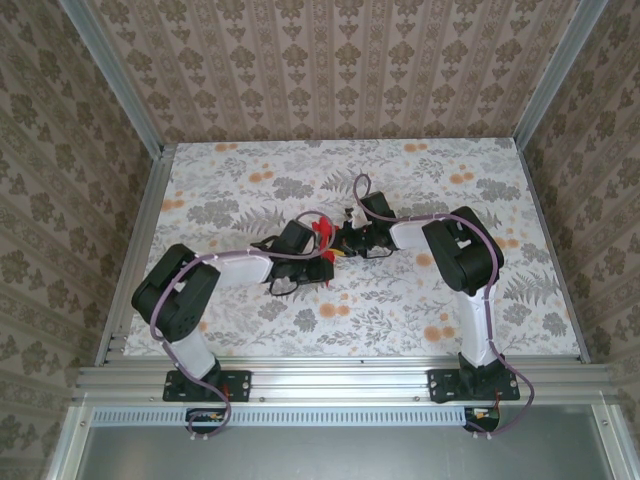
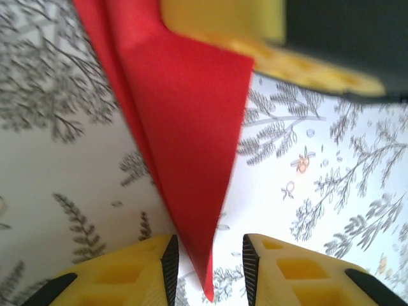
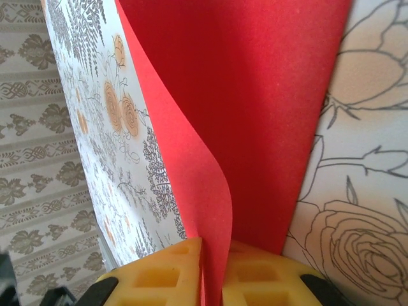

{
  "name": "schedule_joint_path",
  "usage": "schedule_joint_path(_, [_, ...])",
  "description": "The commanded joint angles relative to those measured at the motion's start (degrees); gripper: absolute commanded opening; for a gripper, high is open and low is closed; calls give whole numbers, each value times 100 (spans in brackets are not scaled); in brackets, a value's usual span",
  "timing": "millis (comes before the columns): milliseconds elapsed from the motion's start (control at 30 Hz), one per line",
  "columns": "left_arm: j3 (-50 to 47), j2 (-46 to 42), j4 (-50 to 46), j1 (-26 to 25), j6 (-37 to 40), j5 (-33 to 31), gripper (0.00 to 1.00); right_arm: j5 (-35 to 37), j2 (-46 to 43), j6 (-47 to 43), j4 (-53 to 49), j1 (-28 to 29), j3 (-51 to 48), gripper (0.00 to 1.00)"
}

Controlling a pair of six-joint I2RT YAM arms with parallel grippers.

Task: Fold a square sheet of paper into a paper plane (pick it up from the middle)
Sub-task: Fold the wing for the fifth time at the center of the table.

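Observation:
The red sheet of paper [image 1: 322, 233] is held up above the middle of the table, folded into a long pointed shape like a paper plane. In the right wrist view my right gripper [image 3: 213, 255] is shut on a curled layer of the red paper [image 3: 255, 95]. In the left wrist view the paper's [image 2: 185, 127] sharp tip hangs down between the yellow fingers of my left gripper [image 2: 207, 255]. That gripper is open, with a gap beside the tip on the right. The right gripper's yellow fingers clamp the paper's side near the middle of its length.
The two arms meet nose to nose at the centre of the floral tablecloth [image 1: 400, 310], the left gripper [image 1: 325, 258] just in front of the right gripper [image 1: 345, 243]. Aluminium rails [image 1: 340, 378] frame the table, and patterned walls close it in.

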Motion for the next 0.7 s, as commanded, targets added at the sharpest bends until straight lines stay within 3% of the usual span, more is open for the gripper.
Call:
schedule_joint_path(0, [47, -122, -546, -160, 211, -572, 31, 375, 244, 147, -299, -78, -127, 14])
schedule_joint_path(233, [106, -50, -684, -275, 170, -755, 20, 411, 272, 199, -273, -80, -155, 13])
schedule_joint_path(667, [146, -167, -774, -387, 135, -815, 18, 438, 287, 192, -282, -80, -155, 13])
